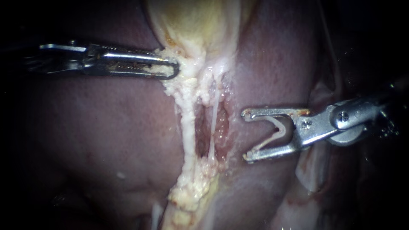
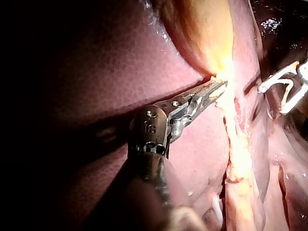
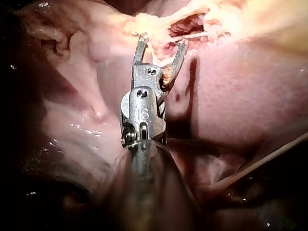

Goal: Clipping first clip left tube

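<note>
Two tubes (image 1: 186,127) lie seemingly just clear of right instrument (image 1: 245,136), wide jaws carrying one clip (image 1: 279,130); left instrument (image 1: 170,68) clamps gallbladder (image 1: 196,21).

From where I stand, the left instrument (image 1: 172,70) is bright silver steel. Its jaws are long, narrow and slotted, round at the end and finely toothed, and they sit on a dark shaft (image 2: 159,185). The right instrument (image 1: 246,135) is silver too, with short hook-tipped jaws stained rust-brown, two cross-head screws (image 1: 343,116) and a round grey wrist pulley (image 1: 347,137).
</note>
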Tool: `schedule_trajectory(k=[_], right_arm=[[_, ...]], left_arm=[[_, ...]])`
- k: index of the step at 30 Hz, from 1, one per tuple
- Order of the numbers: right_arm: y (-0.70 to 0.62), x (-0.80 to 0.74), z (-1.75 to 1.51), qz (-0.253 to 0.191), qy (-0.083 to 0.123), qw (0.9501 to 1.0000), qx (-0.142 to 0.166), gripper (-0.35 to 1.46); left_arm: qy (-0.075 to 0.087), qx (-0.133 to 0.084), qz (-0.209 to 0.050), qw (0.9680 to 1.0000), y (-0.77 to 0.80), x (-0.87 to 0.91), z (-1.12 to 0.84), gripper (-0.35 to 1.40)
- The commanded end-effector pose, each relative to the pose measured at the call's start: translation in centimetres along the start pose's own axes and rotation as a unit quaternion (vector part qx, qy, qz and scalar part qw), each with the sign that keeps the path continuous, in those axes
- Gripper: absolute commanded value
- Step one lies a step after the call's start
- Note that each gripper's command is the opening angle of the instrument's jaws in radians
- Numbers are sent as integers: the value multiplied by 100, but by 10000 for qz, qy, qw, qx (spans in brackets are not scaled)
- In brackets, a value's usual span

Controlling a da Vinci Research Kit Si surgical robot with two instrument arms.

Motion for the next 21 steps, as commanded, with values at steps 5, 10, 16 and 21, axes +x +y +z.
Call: schedule_trajectory(k=[5, 10, 16, 21], right_arm=[[0, 0, 0, -2, 5, 10000, 25, 50], [0, 0, 1, -1, 11, 10000, 54, 50], [-1, 4, 9, 2, 27, 9999, 129, 50], [-1, 6, 28, -7, 51, 9996, 271, 50]], left_arm=[[-37, -108, -78, 9999, 4, 18, -28, -35], [188, -118, -157, 9996, 18, 45, -77, -35], [199, -115, -94, 9997, 29, 48, -101, -35], [210, -91, -96, 9997, 28, 50, -91, -35]])
